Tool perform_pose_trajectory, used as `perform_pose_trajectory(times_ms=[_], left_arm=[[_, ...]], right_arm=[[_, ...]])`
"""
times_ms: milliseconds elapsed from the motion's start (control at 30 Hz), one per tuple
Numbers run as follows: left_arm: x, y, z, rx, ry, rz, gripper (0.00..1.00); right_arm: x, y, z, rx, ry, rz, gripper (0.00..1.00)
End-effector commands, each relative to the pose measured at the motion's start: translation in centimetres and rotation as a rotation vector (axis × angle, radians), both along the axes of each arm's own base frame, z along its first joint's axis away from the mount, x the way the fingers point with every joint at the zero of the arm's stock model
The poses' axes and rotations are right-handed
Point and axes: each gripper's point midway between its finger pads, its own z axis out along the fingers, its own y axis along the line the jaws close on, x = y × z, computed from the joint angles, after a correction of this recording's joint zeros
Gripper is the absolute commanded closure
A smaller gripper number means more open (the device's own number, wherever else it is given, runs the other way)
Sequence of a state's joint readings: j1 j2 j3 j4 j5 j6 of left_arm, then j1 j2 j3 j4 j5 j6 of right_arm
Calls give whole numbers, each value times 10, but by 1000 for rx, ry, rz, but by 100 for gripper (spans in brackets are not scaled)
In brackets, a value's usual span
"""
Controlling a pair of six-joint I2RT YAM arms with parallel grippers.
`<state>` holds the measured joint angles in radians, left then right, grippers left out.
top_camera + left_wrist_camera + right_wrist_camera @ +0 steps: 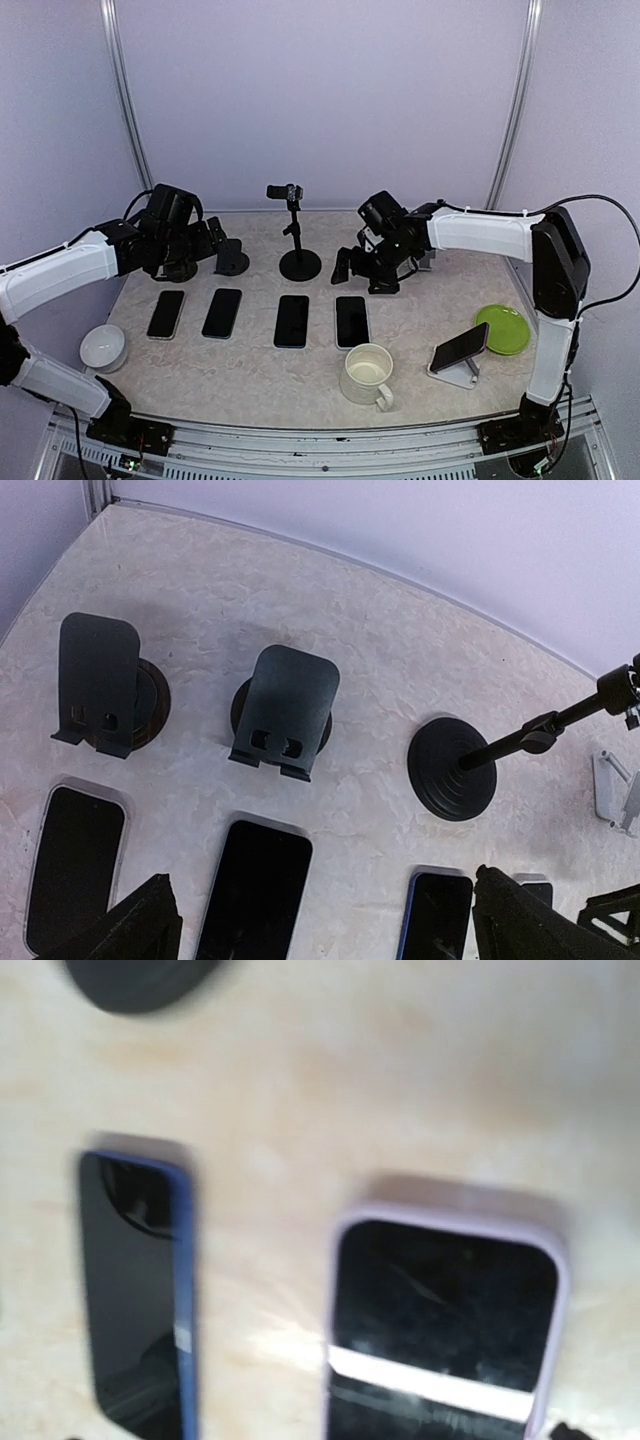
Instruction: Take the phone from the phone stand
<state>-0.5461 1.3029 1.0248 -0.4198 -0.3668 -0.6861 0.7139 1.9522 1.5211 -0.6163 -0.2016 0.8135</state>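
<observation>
Close to the near edge stand a mug [368, 374] and, toward the near left corner, a white bowl [103, 347]; neither has a part in the job. Near the near right corner the phone [459, 346] leans, tilted back, on a white phone stand [455, 377], with a green plate [507, 328] just beside it toward the right edge. It is the only handset propped up. Further in, a row of four phones [292, 320] lies flat across the middle of the surface, screens up, probably laid out that way to keep them apart from the stands. Beyond them the right claw [372, 268] hangs low over the row's right end, well apart from the propped phone. Its wrist view is blurred and shows only two cased handsets, but its fingers are spread. The left claw [322, 900] hovers toward the far left with fingers wide apart and nothing between them, looking down on two empty black stands [284, 712]. A round-based pole mount [452, 768] stands by the far edge.
</observation>
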Motion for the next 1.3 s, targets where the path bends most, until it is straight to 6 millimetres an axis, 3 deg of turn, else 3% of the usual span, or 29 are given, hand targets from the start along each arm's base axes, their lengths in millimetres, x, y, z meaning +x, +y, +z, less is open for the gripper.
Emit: perform_pose_trajectory(times_ms=[0,200,367,500,700,867,1267], left_arm=[[11,1,30,-19,-76,-4,1],[25,0,41,-11,-94,-11,1],[39,-2,46,-1,-103,-17,1],[50,-2,49,6,-106,-17,1],[64,1,51,3,-112,-20,1],[73,5,46,-2,-103,-14,1],[90,10,35,-1,-75,-5,1]], right_arm=[[29,-12,65,26,-224,15,0],[63,-58,96,-28,-330,-25,0],[91,-112,109,-47,-374,-90,0],[109,-154,107,-63,-378,-126,0],[129,-198,81,-146,-345,-151,0],[143,-212,59,-173,-308,-163,0],[170,-210,6,-224,-226,-138,3]])
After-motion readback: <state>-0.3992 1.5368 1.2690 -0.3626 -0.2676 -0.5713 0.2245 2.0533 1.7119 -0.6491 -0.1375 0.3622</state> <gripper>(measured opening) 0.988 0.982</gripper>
